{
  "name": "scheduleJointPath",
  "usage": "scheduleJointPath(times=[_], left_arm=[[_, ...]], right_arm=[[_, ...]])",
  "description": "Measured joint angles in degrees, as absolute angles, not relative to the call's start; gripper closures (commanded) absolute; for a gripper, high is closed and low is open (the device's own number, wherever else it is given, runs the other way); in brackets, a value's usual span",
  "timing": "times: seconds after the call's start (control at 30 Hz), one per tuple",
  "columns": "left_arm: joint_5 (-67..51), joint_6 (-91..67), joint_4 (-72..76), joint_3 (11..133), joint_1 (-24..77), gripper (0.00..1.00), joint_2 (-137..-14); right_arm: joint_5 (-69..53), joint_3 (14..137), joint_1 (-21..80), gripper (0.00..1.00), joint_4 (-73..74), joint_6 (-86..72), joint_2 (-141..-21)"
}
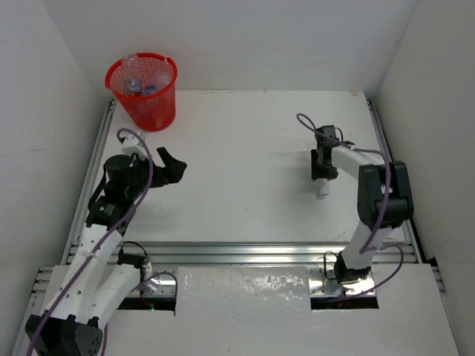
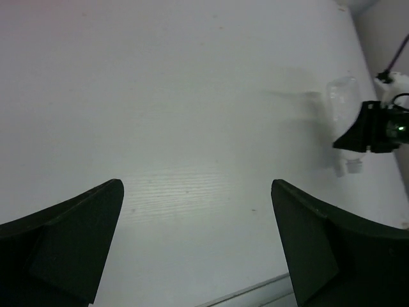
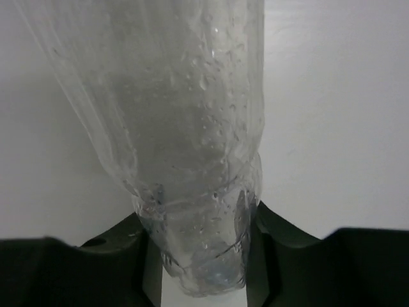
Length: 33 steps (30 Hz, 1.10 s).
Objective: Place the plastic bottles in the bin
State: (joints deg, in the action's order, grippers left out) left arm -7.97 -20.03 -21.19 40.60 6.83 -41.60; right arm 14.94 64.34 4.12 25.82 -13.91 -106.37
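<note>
The red mesh bin [image 1: 142, 89] stands at the table's far left corner with a few clear bottles [image 1: 136, 80] inside. My right gripper [image 1: 323, 172] is shut on a clear plastic bottle [image 3: 185, 128] at the table's right middle; its white cap [image 1: 324, 191] points toward the near edge. In the right wrist view the fingers [image 3: 281, 256] press on both sides of the bottle's neck. I cannot tell whether the bottle touches the table. My left gripper [image 1: 172, 165] is open and empty, below the bin. The left wrist view shows the bottle [image 2: 342, 102] far right.
White walls close in the table on the left, back and right. A metal rail [image 1: 245, 252] runs along the near edge. In the left wrist view bare white tabletop [image 2: 192, 115] lies between the open fingers [image 2: 77, 236].
</note>
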Motion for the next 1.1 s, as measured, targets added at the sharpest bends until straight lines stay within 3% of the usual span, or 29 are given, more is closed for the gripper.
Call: scheduleJointPath(times=[0.13, 0.3, 0.47, 0.63, 0.7, 0.73, 0.77, 0.8, 0.83, 0.87, 1.0, 1.1], left_arm=[[-19.4, -25.8, -12.3, 40.1, 7.4, 0.02, -45.0], [-28.7, -34.4, 4.3, 39.7, 17.6, 0.02, -54.0], [-30.8, -35.0, 11.9, 43.5, 28.6, 0.01, -59.9], [-32.2, -35.9, 19.8, 43.6, 31.2, 0.01, -61.5], [-33.0, -36.4, 22.8, 43.6, 31.8, 0.15, -62.7], [-33.4, -36.4, 23.6, 43.7, 32.3, 0.27, -63.3], [-33.8, -36.5, 24.3, 44.0, 32.6, 0.75, -64.1], [-34.7, -36.8, 24.9, 44.3, 32.8, 0.89, -65.0], [-35.1, -36.6, 25.1, 45.0, 33.0, 0.97, -65.5], [-35.2, -36.2, 24.8, 45.7, 33.1, 1.00, -66.1], [-29.9, -32.5, 15.8, 53.6, 33.2, 1.00, -68.0], [-11.8, -26.4, 3.2, 65.9, 33.5, 1.00, -69.8]], right_arm=[[4.3, 53.8, 11.9, 0.81, 21.5, -14.6, -90.3], [-29.9, 38.3, 23.0, 0.83, -4.1, -25.9, -67.8], [-41.8, 37.4, 28.7, 0.84, -14.2, -32.0, -66.1], [-47.0, 37.0, 31.9, 0.83, -18.0, -35.4, -66.0], [-48.5, 37.0, 32.8, 0.81, -18.5, -36.2, -66.0], [-49.2, 37.1, 33.4, 0.79, -18.5, -36.3, -66.0], [-49.9, 37.2, 33.8, 0.76, -18.5, -36.3, -66.0], [-49.9, 37.3, 34.4, 0.62, -18.0, -36.6, -65.9], [-49.8, 37.3, 34.4, 0.52, -17.6, -36.5, -65.9], [-49.7, 37.3, 34.1, 0.02, -17.7, -36.3, -65.6], [-42.6, 37.2, 34.1, 0.01, -11.8, -32.6, -60.7], [-26.2, 36.9, 34.5, 0.01, -2.8, -31.6, -53.6]])
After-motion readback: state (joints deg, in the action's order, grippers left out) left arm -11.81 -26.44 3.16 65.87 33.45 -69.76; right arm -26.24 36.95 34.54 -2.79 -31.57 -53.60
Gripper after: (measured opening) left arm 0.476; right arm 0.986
